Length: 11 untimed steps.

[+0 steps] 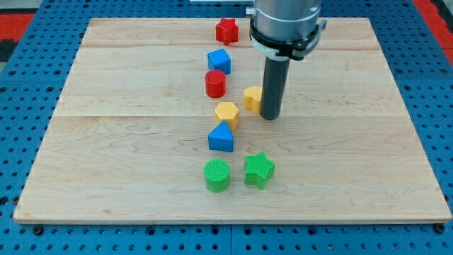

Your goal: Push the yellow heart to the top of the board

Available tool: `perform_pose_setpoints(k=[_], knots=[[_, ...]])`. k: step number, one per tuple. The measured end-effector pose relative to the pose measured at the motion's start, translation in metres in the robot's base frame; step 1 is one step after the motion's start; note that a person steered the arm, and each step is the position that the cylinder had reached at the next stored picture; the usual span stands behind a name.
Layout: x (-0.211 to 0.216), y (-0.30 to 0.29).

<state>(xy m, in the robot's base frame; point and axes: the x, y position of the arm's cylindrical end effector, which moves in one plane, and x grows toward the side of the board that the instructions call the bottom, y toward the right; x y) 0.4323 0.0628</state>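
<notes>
The wooden counter (pixel 127 177) carries eight small blocks, and there is no claw here to spread or pinch: the arm ends in a plain rod, and my tip (pixel 270 117) rests on the wood near the board's middle.

Well to the left of my tip and toward the view's top sit the blue cube (pixel 219 60), the red cylinder (pixel 215 83) and, farthest up, the red star (pixel 226 30). Left and below my tip lie the yellow hexagon (pixel 226 113), the blue triangle-like block (pixel 221 137) and the green cylinder (pixel 217 175). The yellow heart (pixel 252 98) is just left of my tip, touching or nearly touching the rod, partly hidden behind it. Below my tip, slightly left, stands the green star (pixel 259 169).

Count: two red, two blue, two yellow, two green.

The heart looks like a light, rigid plastic piece that should slide easily on smooth wood and may spin if struck off-centre. I judge the best contact is its lower edge, centred, pushing straight toward the view's top, where the lane right of the cube and red star appears open.
</notes>
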Motion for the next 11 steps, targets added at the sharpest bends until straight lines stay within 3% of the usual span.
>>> perform_pose_setpoints(k=[3,6,11], knots=[[0.003,-0.033],[-0.057,-0.039],[-0.058,0.029]])
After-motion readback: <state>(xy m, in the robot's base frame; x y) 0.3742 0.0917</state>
